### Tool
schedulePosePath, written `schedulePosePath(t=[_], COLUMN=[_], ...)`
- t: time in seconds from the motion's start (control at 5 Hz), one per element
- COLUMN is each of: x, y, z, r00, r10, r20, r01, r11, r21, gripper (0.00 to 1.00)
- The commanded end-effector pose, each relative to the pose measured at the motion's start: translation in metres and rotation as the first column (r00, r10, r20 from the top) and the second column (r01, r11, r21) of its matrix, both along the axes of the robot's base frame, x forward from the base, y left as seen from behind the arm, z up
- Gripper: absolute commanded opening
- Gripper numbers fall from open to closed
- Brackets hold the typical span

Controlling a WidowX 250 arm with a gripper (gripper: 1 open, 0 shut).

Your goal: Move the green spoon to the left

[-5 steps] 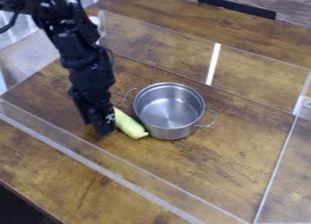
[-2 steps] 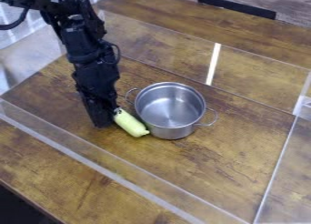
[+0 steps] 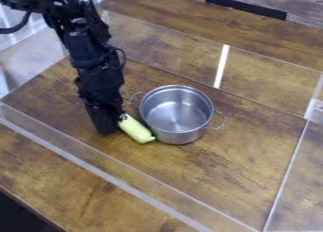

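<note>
The green spoon [image 3: 135,131] lies on the wooden table just left of the steel pot, its thick yellow-green handle showing and its upper end hidden under my gripper. My black gripper [image 3: 109,122] points straight down with its fingers pressed to the table at the spoon's upper left end. The fingers look closed together there, and the spoon's silver bowl cannot be seen. The spoon still rests on the table.
A round steel pot [image 3: 176,113] with two side handles stands right beside the spoon. Clear acrylic walls [image 3: 222,66] fence the wooden table [image 3: 240,170] on all sides, the front one running diagonally across the lower left.
The gripper shifted slightly toward the spoon's upper end and its fingers closed there. The spoon and pot stayed where they were.
</note>
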State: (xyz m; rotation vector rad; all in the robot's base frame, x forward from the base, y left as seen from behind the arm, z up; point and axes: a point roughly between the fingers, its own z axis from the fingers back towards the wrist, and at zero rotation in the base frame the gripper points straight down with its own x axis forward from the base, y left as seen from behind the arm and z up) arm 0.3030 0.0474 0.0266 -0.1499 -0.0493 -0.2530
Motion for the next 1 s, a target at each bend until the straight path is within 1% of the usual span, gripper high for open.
schedulePosePath(t=[0.0, 0.2, 0.6, 0.8], x=[0.006, 0.007, 0.019, 0.018], y=[0.011, 0.016, 0.028, 0.029], z=[0.012, 0.012, 0.015, 0.015], r00=[0.999, 0.999, 1.000, 1.000], r10=[0.025, 0.034, 0.026, 0.026], r20=[0.025, 0.016, 0.002, -0.003], r01=[-0.025, -0.034, -0.026, -0.026], r11=[1.000, 0.999, 1.000, 0.999], r21=[0.003, -0.002, -0.013, -0.019], gripper=[0.00, 0.00, 0.00, 0.00])
